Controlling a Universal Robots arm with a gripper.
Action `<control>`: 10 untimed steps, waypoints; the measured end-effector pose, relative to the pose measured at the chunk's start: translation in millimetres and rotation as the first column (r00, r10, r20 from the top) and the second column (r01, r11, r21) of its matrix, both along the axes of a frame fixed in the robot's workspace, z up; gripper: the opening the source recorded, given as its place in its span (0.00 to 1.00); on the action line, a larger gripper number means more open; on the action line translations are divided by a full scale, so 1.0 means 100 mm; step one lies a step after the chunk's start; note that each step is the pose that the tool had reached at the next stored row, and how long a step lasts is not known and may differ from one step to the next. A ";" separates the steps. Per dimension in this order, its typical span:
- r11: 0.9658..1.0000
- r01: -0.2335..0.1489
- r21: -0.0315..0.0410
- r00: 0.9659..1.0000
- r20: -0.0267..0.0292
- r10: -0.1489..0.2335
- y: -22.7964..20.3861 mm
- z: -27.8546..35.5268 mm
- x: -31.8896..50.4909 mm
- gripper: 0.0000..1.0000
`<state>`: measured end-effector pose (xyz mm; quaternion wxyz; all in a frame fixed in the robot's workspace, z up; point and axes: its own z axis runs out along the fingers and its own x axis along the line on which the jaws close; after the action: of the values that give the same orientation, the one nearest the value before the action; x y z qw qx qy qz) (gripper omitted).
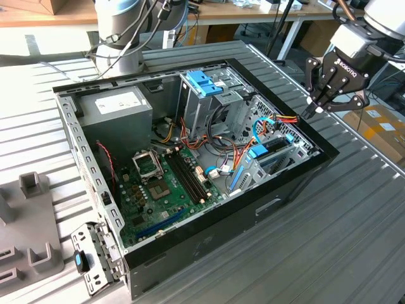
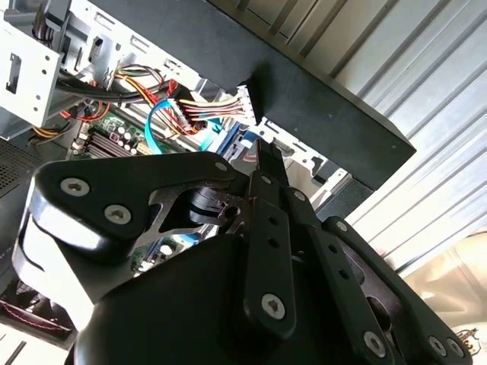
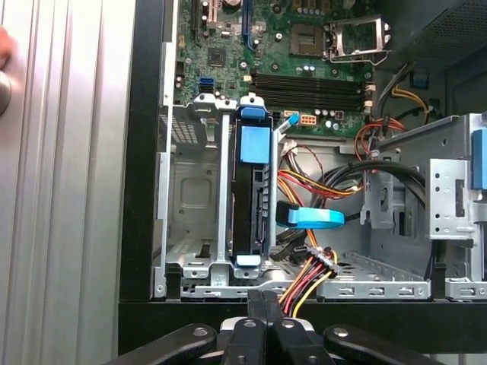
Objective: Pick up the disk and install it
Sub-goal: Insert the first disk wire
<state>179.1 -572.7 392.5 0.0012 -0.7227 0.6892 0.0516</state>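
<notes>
The disk [image 3: 253, 190] stands on edge in a slot of the metal drive cage [image 3: 190, 190], with a blue rail and tabs on its visible side. In the exterior view the disk [image 1: 269, 152] is at the case's right end. My gripper [image 1: 314, 109] hovers above and just outside the black case wall [image 1: 304, 171] on that side, fingers together and holding nothing. In the first wrist view the gripper [image 3: 262, 300] is over the case rim, a short way from the disk's near end. The second wrist view has the gripper [image 2: 262, 156] in front of the cable bundle.
A bundle of red and yellow cables [image 3: 312, 266] and a blue flat cable [image 3: 316, 219] lie beside the disk. Deeper in the case are the motherboard [image 1: 164, 183], a grey power supply [image 1: 117, 111] and a blue bracket [image 1: 204, 82]. A grey fixture [image 1: 31, 215] stands at the exterior view's left.
</notes>
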 end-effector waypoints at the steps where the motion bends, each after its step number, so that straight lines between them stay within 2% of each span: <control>1: 1.000 -0.004 0.000 1.000 0.000 0.004 0.000 0.000 0.000 0.11; 10: 0.999 -0.043 0.000 0.999 0.000 0.043 0.000 0.000 0.000 0.11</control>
<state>179.1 -572.7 392.5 0.0001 -0.7372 0.6737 0.0516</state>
